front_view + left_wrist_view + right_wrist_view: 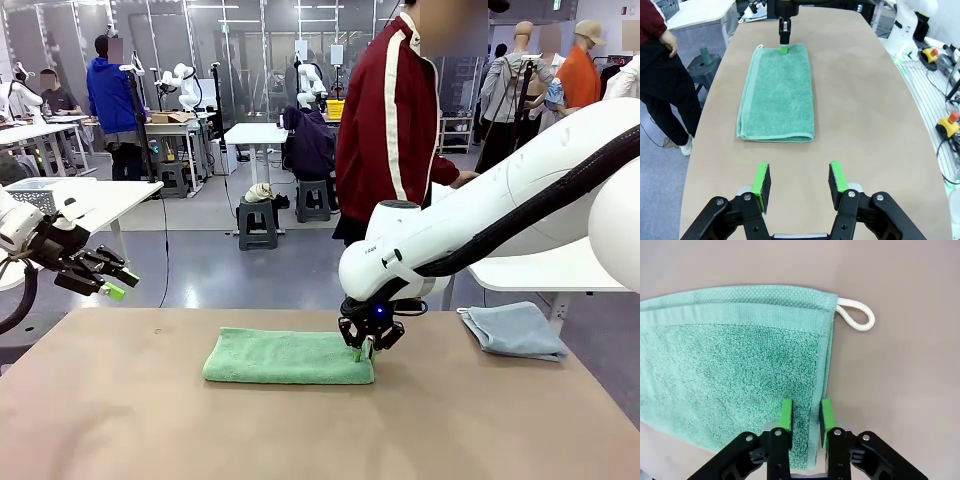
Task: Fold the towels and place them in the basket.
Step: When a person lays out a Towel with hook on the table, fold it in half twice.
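Right wrist view: looped terry green towel point(730, 370)

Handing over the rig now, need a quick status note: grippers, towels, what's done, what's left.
Right gripper: fingers closing on the short edge of the green towel, mid-table; firm grip not confirmed.
Left gripper: open, empty, hovering off the table's left end.
Green towel: folded into a long strip, loop tab at the corner beside the right gripper.
Grey-blue towel: lying loose at the table's far right.
Left: finish folding the green towel, fold the grey-blue one, put both in the basket.
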Available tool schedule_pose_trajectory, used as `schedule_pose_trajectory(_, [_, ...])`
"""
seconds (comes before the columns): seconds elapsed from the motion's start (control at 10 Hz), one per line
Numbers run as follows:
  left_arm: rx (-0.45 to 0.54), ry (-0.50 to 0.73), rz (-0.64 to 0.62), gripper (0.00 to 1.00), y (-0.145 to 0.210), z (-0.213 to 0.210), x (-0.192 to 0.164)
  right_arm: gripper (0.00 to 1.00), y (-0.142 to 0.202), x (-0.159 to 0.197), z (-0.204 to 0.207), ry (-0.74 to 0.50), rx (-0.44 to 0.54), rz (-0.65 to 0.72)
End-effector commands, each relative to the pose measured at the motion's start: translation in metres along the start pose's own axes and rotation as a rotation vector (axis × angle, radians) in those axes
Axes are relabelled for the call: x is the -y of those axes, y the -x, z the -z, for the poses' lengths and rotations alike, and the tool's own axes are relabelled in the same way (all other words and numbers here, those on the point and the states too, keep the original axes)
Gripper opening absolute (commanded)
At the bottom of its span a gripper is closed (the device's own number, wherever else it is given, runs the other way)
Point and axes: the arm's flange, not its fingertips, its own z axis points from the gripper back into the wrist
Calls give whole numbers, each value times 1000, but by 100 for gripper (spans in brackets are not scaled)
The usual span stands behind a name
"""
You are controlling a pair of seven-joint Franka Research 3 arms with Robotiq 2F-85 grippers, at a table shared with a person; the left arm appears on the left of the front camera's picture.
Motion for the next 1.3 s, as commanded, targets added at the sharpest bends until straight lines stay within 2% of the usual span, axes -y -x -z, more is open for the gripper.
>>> schedule_pose_trajectory(0.0, [-5, 6, 3, 61, 0, 0, 0, 29, 2, 5, 1, -1, 30, -12])
schedule_pose_trajectory(0.6, [-5, 6, 3, 61, 0, 0, 0, 29, 4, 7, 0, 33, 53, -15])
schedule_pose_trajectory(1.2, [-5, 6, 3, 61, 0, 0, 0, 29, 2, 5, 10, 32, 28, -39])
